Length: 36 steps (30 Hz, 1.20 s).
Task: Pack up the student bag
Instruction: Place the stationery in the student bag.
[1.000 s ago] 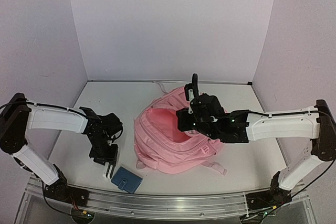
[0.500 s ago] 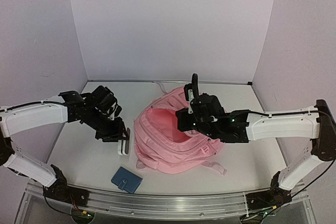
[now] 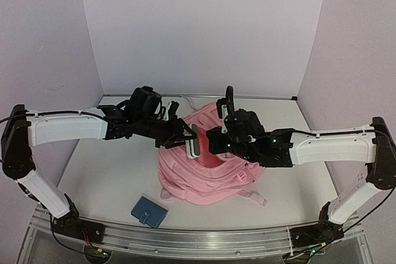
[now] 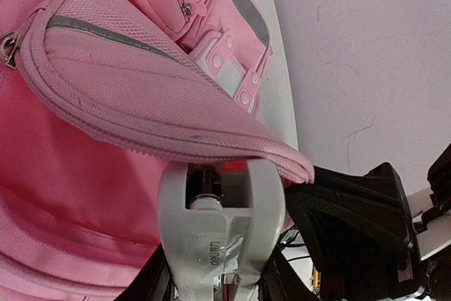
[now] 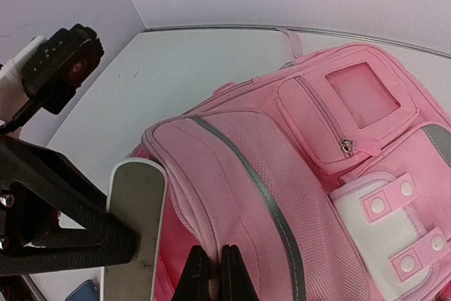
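Your left gripper point(image 3: 184, 140), pinching a white item point(image 3: 193, 141), possibly a stapler, has swung from the near edge of the table point(image 3: 105, 171) to the mouth of the pink student bag point(image 3: 207, 174), which lies mid-table. Your right gripper point(image 5: 211, 264), pressed together on the bag's flap, holds it open. The gap is narrow and the grippers are close together. A blue wallet point(image 3: 149, 212) waits near the front edge.

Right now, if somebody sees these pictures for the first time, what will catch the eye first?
The big pink student bag in the middle of the table draws the eye, its mouth held open by the right tool, shut on the rim. Just over that opening the left tool holds a pale flat object. A small blue wallet lies alone near the front edge, left of the bag.
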{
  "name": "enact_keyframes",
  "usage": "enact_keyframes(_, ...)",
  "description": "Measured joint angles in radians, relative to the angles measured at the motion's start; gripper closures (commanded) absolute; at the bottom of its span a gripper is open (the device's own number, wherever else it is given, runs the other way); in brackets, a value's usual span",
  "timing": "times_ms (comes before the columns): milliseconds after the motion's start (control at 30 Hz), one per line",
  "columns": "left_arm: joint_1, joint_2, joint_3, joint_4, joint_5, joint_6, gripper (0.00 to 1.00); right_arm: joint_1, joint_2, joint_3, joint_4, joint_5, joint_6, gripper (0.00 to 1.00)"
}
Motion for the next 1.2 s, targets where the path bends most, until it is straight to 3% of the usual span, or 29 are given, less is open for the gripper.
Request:
enact_keyframes(167,-0.007,0.074,0.000,0.095,0.000,-0.067,0.75,-0.013,0.002,0.006,0.006,-0.008,0.017,1.00)
enact_keyframes(567,-0.008,0.082,-0.112,0.238,-0.121,-0.174,0.71,-0.009,0.003,0.006,0.005,-0.010,0.040,1.00)
enact_keyframes(633,-0.009,0.109,-0.094,0.250,-0.133,-0.173,0.65,-0.009,0.003,0.006,0.005,-0.013,0.041,1.00)
enact_keyframes(800,-0.009,0.166,-0.041,0.257,-0.170,-0.139,0.34,-0.009,0.003,0.006,0.006,-0.015,0.043,1.00)
enact_keyframes(1000,-0.016,0.132,-0.040,0.207,-0.201,-0.073,0.19,-0.011,0.003,0.005,0.007,-0.012,0.040,1.00)
enact_keyframes(1200,-0.014,-0.106,-0.133,0.073,-0.277,-0.020,0.14,-0.009,0.003,-0.010,0.014,-0.016,0.024,1.00)
